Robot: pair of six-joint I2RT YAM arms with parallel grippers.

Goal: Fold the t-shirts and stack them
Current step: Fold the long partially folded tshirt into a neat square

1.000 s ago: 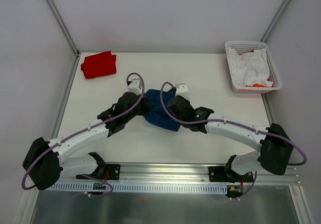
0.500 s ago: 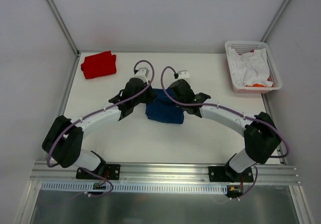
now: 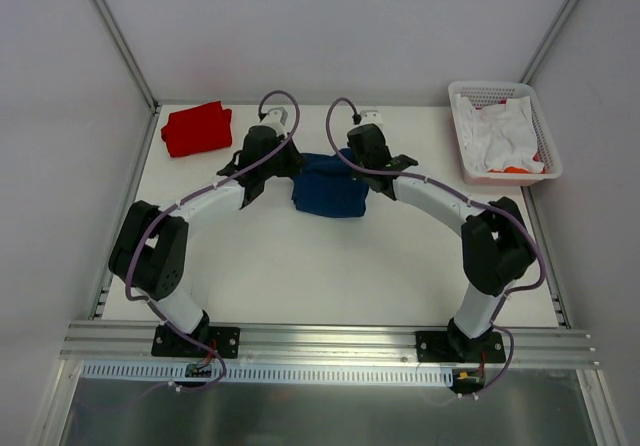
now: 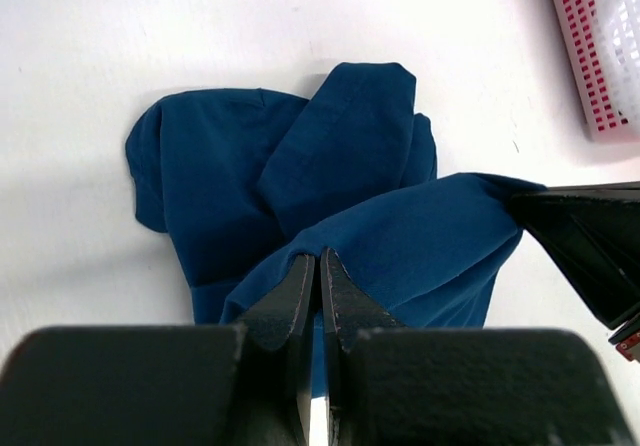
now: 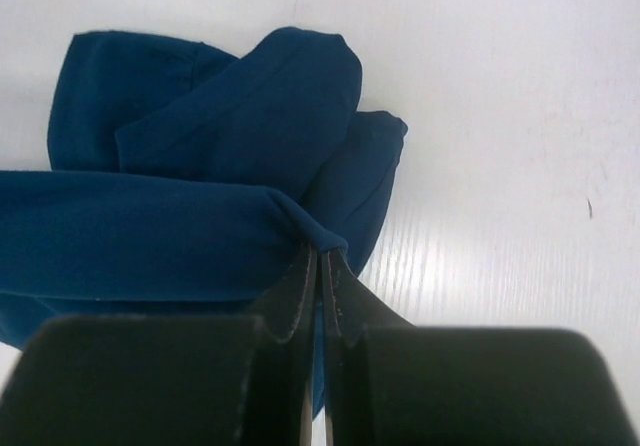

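Observation:
The navy blue t-shirt [image 3: 330, 192] lies bunched mid-table, partly folded, its print hidden. My left gripper [image 3: 296, 169] is shut on the shirt's far left edge, and in the left wrist view the navy blue t-shirt [image 4: 330, 176] is pinched at my left gripper [image 4: 320, 258]. My right gripper [image 3: 362, 169] is shut on the far right edge; in the right wrist view the navy blue t-shirt [image 5: 200, 166] stretches taut from my right gripper [image 5: 322, 256]. The red t-shirt [image 3: 197, 128] sits folded at the far left corner.
A white and pink basket [image 3: 543, 136] with white cloth [image 3: 500, 134] and a bit of orange stands at the far right; the basket's corner [image 4: 600, 56] shows in the left wrist view. Grey walls close in the table on three sides.
Both arms have stretched away from me toward the back of the table, carrying the whole navy shirt along. Both grippers stayed shut.

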